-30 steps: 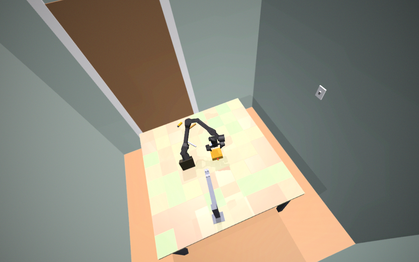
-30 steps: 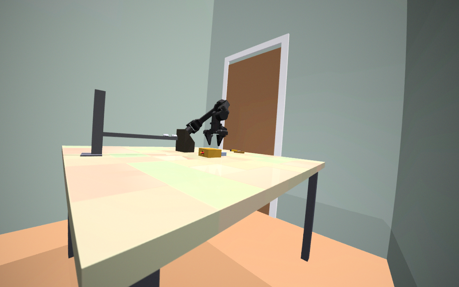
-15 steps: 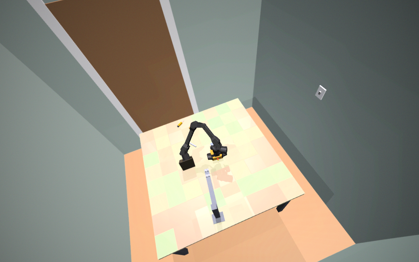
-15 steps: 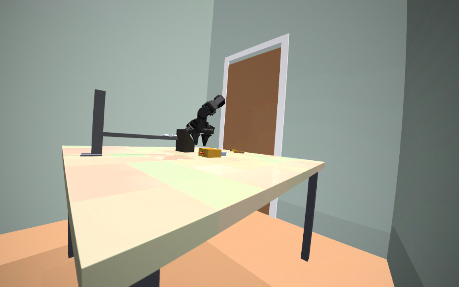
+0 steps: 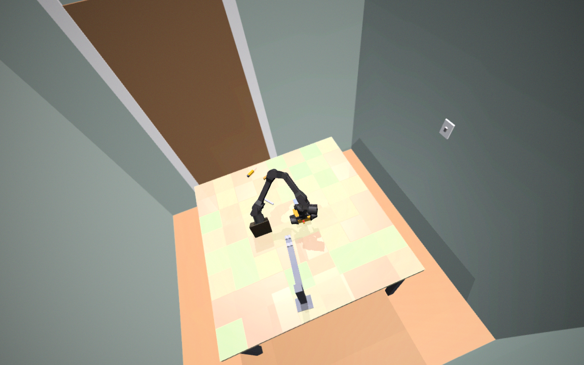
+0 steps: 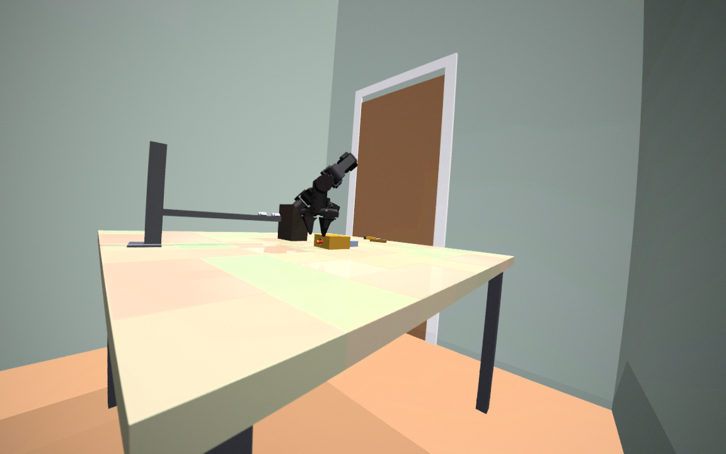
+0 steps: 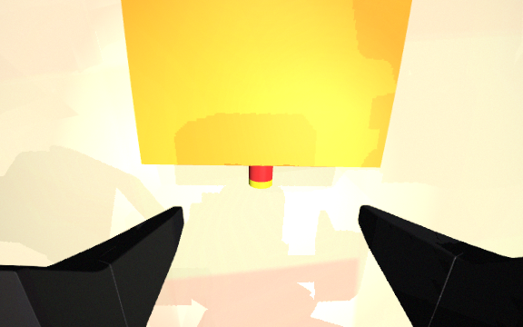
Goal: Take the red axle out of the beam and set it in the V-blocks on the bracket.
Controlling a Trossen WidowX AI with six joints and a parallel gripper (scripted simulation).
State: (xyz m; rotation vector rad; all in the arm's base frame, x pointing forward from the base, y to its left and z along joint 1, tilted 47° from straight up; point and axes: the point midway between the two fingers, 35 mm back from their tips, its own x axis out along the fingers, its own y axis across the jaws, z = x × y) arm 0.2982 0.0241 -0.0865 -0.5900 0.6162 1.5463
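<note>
The beam, an orange-yellow block (image 6: 338,243) (image 7: 266,82), sits on the table. The red axle (image 5: 303,221) (image 6: 319,241) (image 7: 261,173) is in it, with a short stub and a yellow end band sticking out of one side face. My gripper (image 6: 316,233) (image 7: 272,213) is open and empty. In the wrist view its fingertips stand wide apart, to either side of the stub's line and beyond its end. In the exterior view they are above the beam's height. The bracket (image 5: 294,265) (image 6: 213,214) carries two pale V-blocks (image 5: 288,240) (image 6: 268,214) at its free end, with nothing on them.
The bracket's upright post (image 6: 155,194) stands near the table edge. A blue-grey block (image 5: 295,201) (image 6: 353,243) lies behind the beam. A thin pale rod (image 5: 269,202) lies near the arm. A yellow-handled tool (image 5: 251,173) lies at the far edge.
</note>
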